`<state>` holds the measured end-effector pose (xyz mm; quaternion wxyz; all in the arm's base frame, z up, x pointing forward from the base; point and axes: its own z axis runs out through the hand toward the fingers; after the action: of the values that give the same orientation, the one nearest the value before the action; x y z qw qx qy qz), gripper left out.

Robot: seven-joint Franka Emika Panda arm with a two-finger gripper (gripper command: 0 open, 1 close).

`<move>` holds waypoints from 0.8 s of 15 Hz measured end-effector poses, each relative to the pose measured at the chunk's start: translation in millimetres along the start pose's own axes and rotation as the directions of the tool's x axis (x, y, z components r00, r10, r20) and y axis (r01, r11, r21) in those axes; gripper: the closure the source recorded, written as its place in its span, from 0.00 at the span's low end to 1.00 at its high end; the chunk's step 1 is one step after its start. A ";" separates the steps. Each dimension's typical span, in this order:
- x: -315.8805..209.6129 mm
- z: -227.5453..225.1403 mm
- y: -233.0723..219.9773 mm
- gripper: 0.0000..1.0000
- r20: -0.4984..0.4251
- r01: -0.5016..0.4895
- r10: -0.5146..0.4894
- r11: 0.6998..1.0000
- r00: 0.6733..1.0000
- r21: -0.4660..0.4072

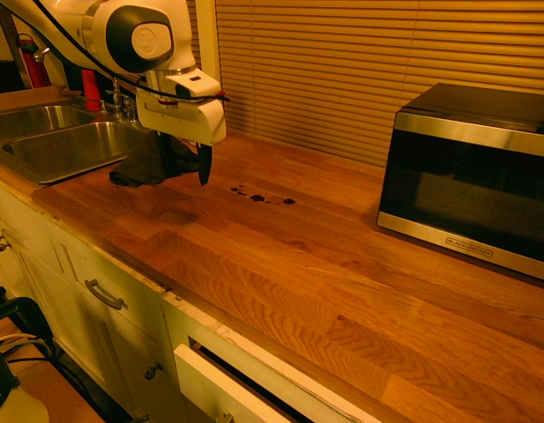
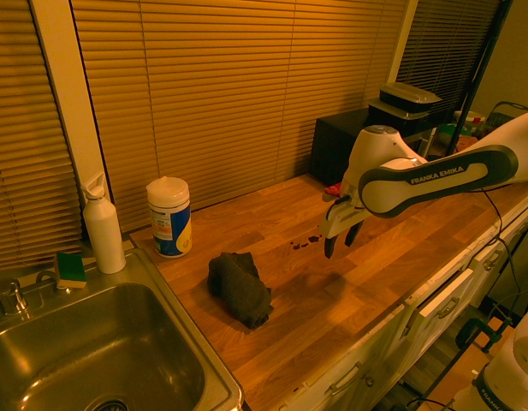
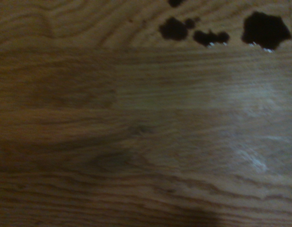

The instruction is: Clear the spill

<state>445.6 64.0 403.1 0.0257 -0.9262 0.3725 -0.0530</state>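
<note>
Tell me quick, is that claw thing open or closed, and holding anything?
Gripper: open, holding nothing, hanging above the wooden counter.

"FRANKA EMIKA" is printed in light capitals along the dark band of the arm (image 2: pixel 435 181), as seen in the second exterior view. A small brand plate is carried on the lower front trim of the microwave (image 1: pixel 470 244) in the first exterior view — the lettering is too small to be read with certainty. A printed label is wrapped around the wipes canister (image 2: pixel 169 218) — its text cannot be made out. No writing is shown in the wrist view
</note>
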 end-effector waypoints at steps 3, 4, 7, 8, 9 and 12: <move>-24.9 -11.2 -43.3 0.00 -0.029 0.047 -0.046 0.998 0.999 0.044; -33.6 -11.4 -57.7 0.00 -0.032 0.061 -0.059 0.997 0.998 0.057; -56.8 -5.7 -102.8 0.00 -0.031 0.085 -0.082 0.991 0.996 0.104; -63.2 -5.3 -117.3 0.00 -0.029 0.089 -0.086 0.989 0.996 0.119; -70.4 -5.9 -131.3 0.00 -0.027 0.093 -0.091 0.987 0.996 0.132; -97.6 -6.3 -169.0 0.00 -0.025 0.114 -0.111 0.979 0.993 0.168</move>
<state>491.1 253.4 416.3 0.0982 -0.9398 0.3139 -0.0928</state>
